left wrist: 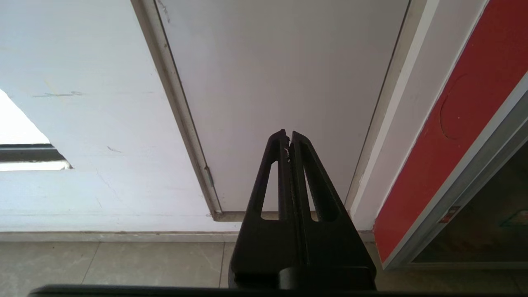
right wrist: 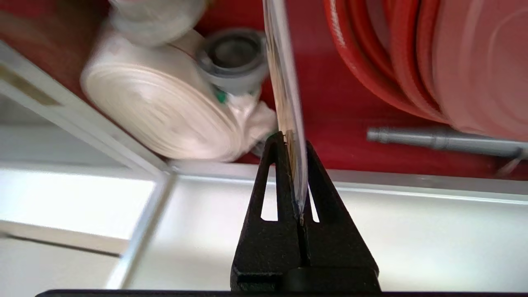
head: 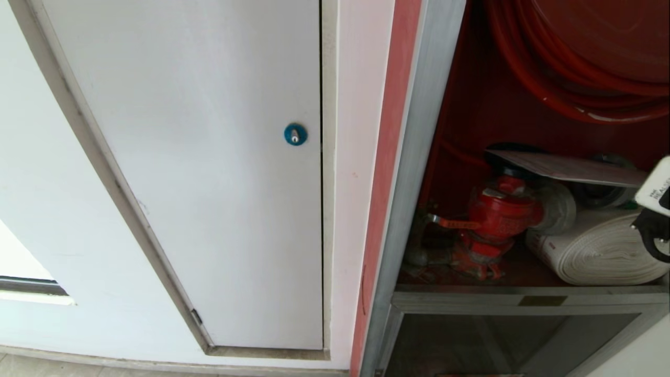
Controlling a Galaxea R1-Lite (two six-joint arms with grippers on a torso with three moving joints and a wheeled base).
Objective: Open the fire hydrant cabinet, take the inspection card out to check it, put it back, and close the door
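Inspection card (right wrist: 284, 95) | pinched edge-on in right gripper (right wrist: 295, 144), inside open fire hydrant cabinet (head: 419, 157) at 3 o'clock of head view, above white rolled hose (head: 596, 251) | risk: thin hold, sleeve may slip or catch red valve (head: 497, 209) | left gripper (left wrist: 288, 136) closed, empty | hidden: door, card's print, right gripper mostly cut off.

My black fingers (right wrist: 284, 185) look like matt, grainy plastic. The card (right wrist: 284, 82) between them is glossy clear plastic over paper. The cabinet (head: 419, 157) frame is brushed metal; the rolled hose (head: 602, 251) looks like woven cloth.
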